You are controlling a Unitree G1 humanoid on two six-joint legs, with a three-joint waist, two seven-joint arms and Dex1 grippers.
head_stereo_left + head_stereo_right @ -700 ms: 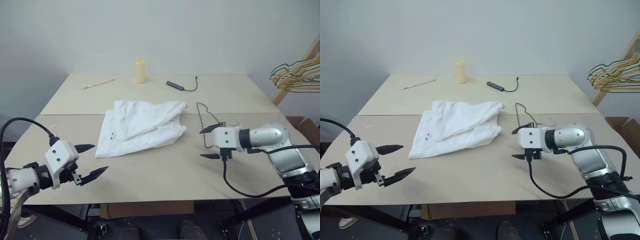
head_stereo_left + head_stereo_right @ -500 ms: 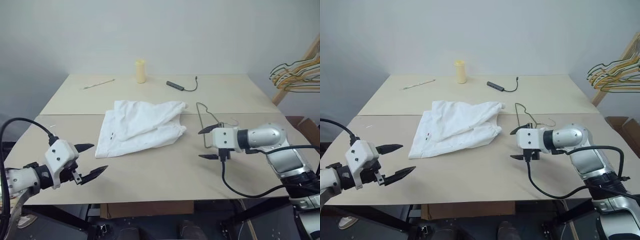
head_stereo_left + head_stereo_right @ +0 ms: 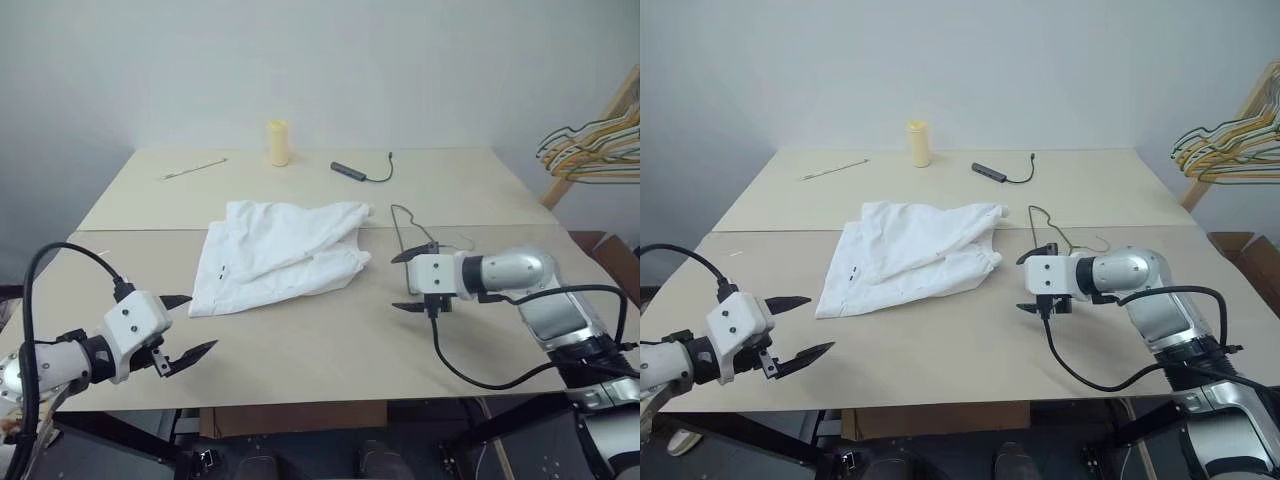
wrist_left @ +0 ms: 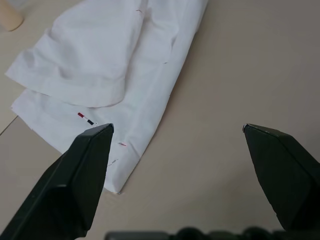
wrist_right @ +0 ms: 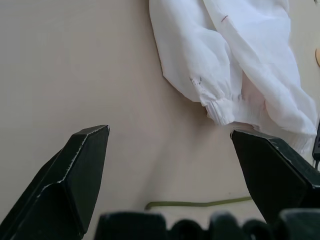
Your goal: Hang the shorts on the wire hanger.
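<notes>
White shorts (image 3: 278, 254) are seen lying crumpled at the middle of the table (image 3: 300, 350). Just to their right the wire hanger (image 3: 405, 240) lies flat, partly hidden behind the right gripper (image 3: 407, 281), whose fingers are spread apart and empty. The left gripper (image 3: 186, 325), likewise spread, is held near the table's front left edge.

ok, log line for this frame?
shorts: flat on table | hanger: on table, untouched | left gripper: open, empty | right gripper: open, empty
</notes>
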